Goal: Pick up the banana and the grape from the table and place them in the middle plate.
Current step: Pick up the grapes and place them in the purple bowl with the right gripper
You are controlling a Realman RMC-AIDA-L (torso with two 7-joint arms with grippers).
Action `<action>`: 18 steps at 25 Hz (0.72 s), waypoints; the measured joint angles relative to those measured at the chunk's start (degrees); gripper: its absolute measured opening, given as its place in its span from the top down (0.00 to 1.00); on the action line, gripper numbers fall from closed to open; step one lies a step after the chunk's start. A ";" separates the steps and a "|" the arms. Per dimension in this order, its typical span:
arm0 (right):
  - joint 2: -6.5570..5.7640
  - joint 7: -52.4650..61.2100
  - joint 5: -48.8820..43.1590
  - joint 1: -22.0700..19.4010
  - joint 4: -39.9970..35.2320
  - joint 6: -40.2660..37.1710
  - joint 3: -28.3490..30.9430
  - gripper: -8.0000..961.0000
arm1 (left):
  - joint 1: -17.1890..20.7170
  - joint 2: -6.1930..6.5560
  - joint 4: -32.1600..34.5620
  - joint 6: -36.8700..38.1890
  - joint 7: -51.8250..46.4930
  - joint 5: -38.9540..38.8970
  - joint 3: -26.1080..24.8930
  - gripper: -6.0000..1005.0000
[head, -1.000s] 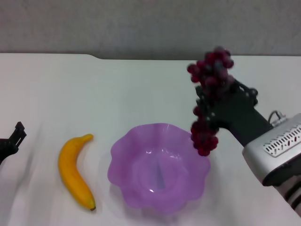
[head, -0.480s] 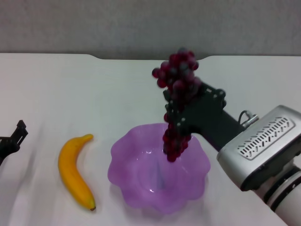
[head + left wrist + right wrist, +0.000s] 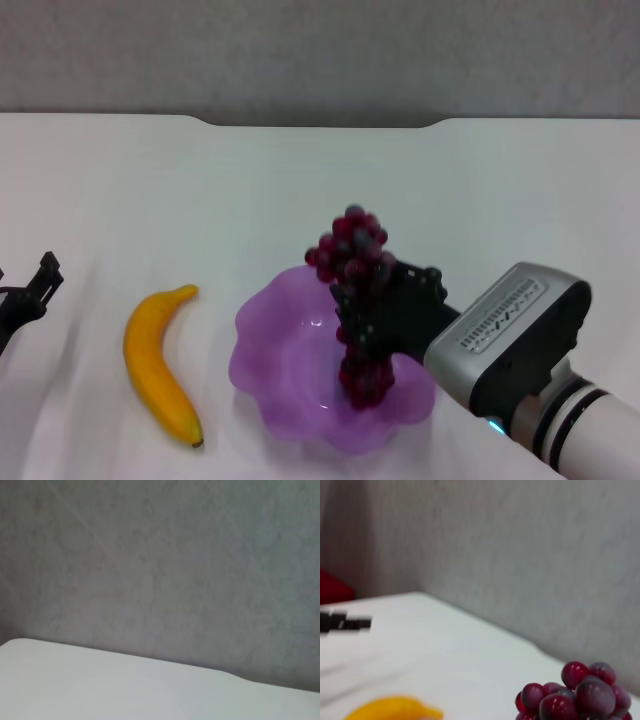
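Beside the middle plate (image 3: pixel 262 345), the banana (image 3: pixel 158 365) lies clear.

White table (image 3: pixel 300 190): banana (image 3: pixel 158 364), middle plate (image 3: pixel 275 350) resting on it.

The counter (image 3: pixel 300 190) is smooth, matt white. The middle plate (image 3: pixel 265 345) looks like translucent purple plastic with a soft sheen. The grape (image 3: pixel 352 265) is glossy, some berries perhaps frosted. The banana (image 3: pixel 155 365) has a smooth, satin yellow-orange skin.
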 joint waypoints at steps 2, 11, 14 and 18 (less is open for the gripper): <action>0.02 0.83 0.01 1.24 -2.55 0.66 -0.33 0.58 | -0.26 -0.03 -0.01 0.07 0.02 0.00 -0.03 0.21; 0.12 3.36 0.01 3.42 -10.14 0.47 -1.27 0.58 | -0.25 0.01 0.12 0.28 0.03 0.00 -0.31 0.22; 0.11 3.32 -0.09 4.19 -10.60 0.62 -1.34 0.58 | -0.26 0.02 0.15 0.28 0.03 0.00 -0.31 0.22; 0.13 2.59 -0.61 5.56 -12.17 0.39 -2.57 0.55 | -0.39 -0.01 0.16 0.28 0.03 0.00 -0.25 0.22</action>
